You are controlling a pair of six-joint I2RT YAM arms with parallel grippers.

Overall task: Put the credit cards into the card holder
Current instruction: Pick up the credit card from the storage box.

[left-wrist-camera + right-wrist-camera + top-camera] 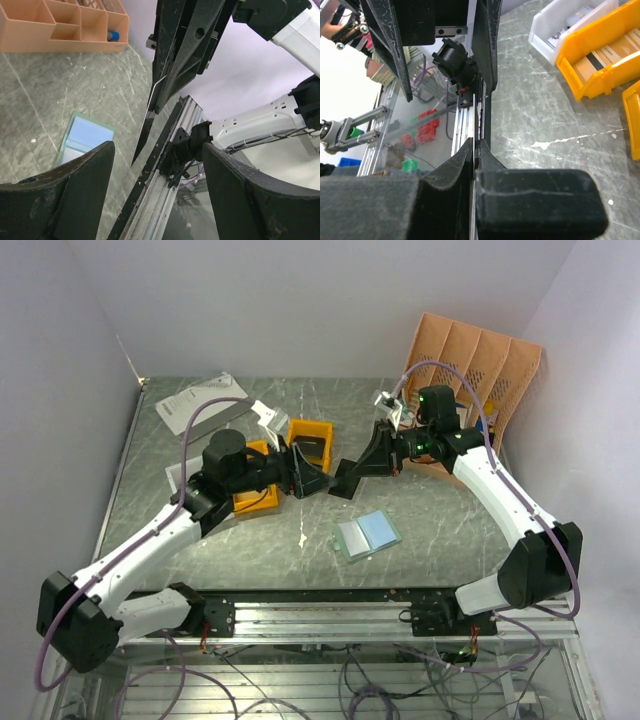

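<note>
Right hand (343, 482) pinches a card (146, 125) edge-on. Left hand (308, 478) stands wide either side of it, not gripping. The holder (368, 535) lies open on the worktop (450, 530), nearer than both hands. Best to close the left hand on the card in the air and let go with the right.

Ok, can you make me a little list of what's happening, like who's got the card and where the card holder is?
left gripper: open, holding nothing, right next to the other gripper
right gripper: shut, pinching a card by its edge
card holder: lying open on the table, light blue inside showing, nothing touching it
card in holder yet: no, it is up in the air
yellow bins: by the left gripper; one holds what look like more cards
peach organiser: far right corner
</note>
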